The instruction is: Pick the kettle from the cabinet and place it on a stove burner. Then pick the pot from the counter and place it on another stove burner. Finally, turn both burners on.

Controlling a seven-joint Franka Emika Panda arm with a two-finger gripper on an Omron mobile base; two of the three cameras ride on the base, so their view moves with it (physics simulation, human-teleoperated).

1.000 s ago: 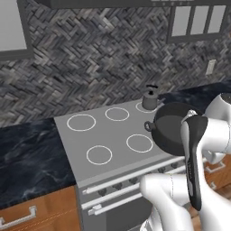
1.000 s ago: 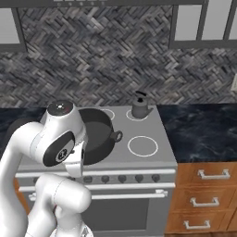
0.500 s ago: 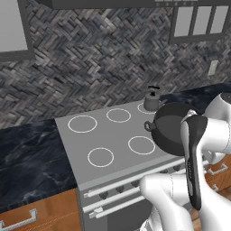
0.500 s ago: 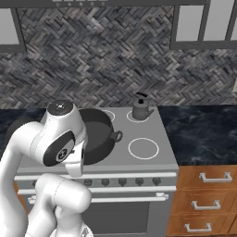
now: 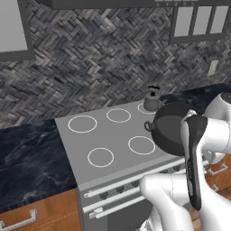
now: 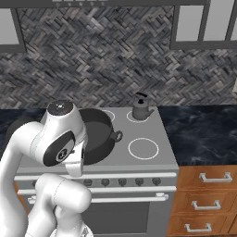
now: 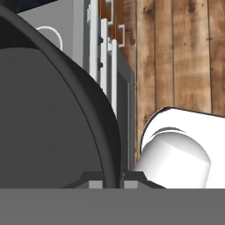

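The wide dark grey pot point(image 5: 171, 128) point(image 6: 98, 132) hangs over the front part of the grey stove point(image 5: 115, 135) point(image 6: 162, 159), tilted a little toward me. In the hand view its dark rim point(image 7: 94, 105) runs down between the two fingertips, and my gripper point(image 7: 112, 183) is shut on that rim. In both base views my white arm covers the hand and the near side of the pot. The small kettle point(image 5: 152, 101) point(image 6: 140, 110) stands upright on the back right burner. Wall cabinets are in view at the top of both base views.
Ring burners point(image 5: 141, 145) point(image 5: 100, 157) point(image 6: 143, 148) lie bare on the cooktop. A row of knobs point(image 6: 131, 182) lines the stove front. Black marble counter point(image 5: 27, 155) point(image 6: 203, 134) flanks the stove, with brown drawers point(image 6: 203, 200) below. A herringbone tile wall point(image 5: 103, 67) rises behind.
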